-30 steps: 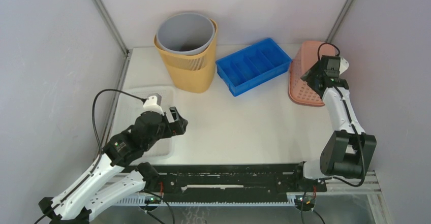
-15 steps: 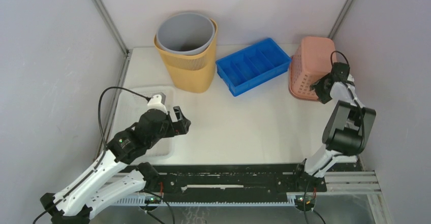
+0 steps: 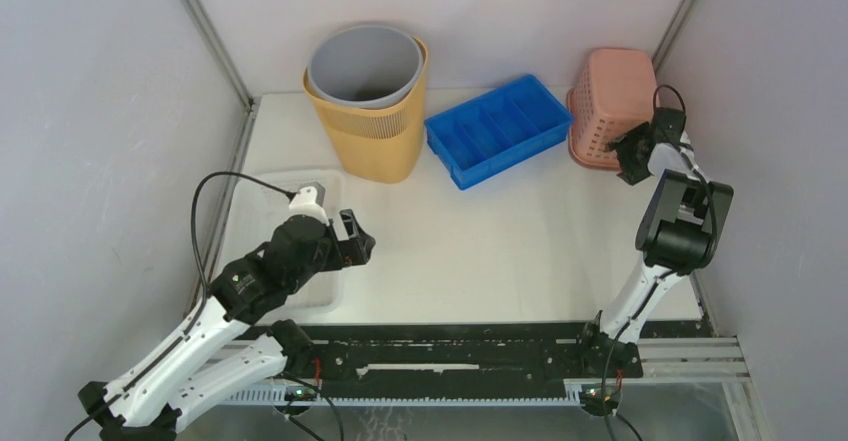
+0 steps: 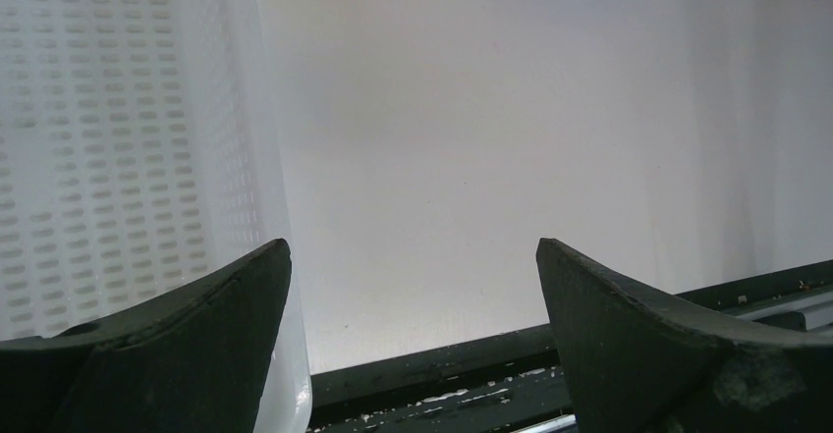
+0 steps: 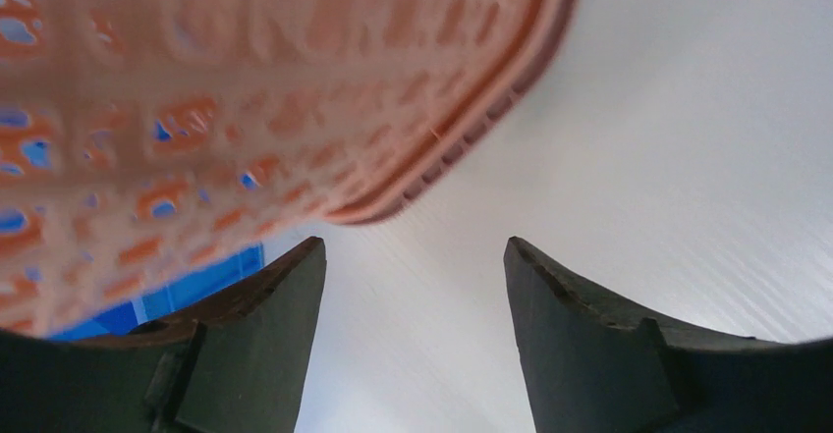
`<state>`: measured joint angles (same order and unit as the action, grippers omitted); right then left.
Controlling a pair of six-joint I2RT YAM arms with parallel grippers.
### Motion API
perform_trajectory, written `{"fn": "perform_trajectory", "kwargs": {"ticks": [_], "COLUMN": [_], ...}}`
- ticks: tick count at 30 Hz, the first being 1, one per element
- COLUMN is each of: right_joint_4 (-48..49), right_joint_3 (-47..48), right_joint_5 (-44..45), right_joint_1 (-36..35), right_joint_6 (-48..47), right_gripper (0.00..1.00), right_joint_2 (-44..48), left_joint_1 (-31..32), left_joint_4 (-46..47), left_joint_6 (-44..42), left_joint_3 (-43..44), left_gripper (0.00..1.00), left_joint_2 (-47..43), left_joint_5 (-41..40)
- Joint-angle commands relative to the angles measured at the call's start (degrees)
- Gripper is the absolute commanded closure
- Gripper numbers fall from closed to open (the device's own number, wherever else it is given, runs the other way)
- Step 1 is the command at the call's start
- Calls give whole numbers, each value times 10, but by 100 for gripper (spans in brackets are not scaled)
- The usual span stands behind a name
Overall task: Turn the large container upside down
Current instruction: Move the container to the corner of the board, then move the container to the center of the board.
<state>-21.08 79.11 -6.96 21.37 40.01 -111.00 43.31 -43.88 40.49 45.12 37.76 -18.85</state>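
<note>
Pink basket, taken here as the large container, standing just to the right of the blue divided tray and in the far corner beyond it; its closed base faces up and its thickened rim faces the table, so the turn is judged done or nearly so, though whether the rim sits flat all round, and whether it touches the tray, cannot be told; the walls are an open lattice of thin moulded plastic, which suggests a light, fairly stiff shell with some give, smooth enough to skid on the tabletop if pushed from one side; the rolled rim is the likeliest place for a firm hold, since it is the thickest part, while the lattice walls would probably flex under a pinch; right gripper lies at the basket's near right side, on the side away from the tray, jaws parted and nothing between them, the rim passing just ahead of the fingertips in the wrist view; yellow bin with a grey bin nested inside it stands to the left of the tray; left gripper hangs well to the near left of the tray, jaws spread wide and empty, beside a white perforated tray.
</note>
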Motion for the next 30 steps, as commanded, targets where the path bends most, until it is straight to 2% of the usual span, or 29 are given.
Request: {"fn": "perform_trajectory", "kwargs": {"ticks": [1,5,8,12,14,18,23,30], "right_joint_4": [31,12,-5,-3,21,54,21,-50], "right_joint_3": [-56,-99,-132,-160,-165,-143,-32,156], "right_joint_5": [27,25,31,30,-17,-66,-1,84], "right_joint_1": [4,0,-30,-131,-192,-295,-403,-436], "right_joint_6": [-2,-25,-56,-120,-159,-205,-245,-186], "right_gripper": [23,23,23,23,23,24,30,35], "right_joint_2": [117,214,283,340,341,292,183,12], "left_joint_1": [-3,-3,-4,-4,-4,-4,-4,-4], "left_joint_4": [12,15,18,19,20,20,15,-2], "left_joint_6": [-13,-16,-16,-16,-16,-12,-2,10], "left_joint_3": [26,30,29,23,18,4,-18,-29], "left_gripper": [0,0,0,0,0,0,0,0], "left_joint_2": [4,13,14,9,5,-12,-42,-79], "left_joint_5": [1,2,2,-1,-3,2,7,9]}}
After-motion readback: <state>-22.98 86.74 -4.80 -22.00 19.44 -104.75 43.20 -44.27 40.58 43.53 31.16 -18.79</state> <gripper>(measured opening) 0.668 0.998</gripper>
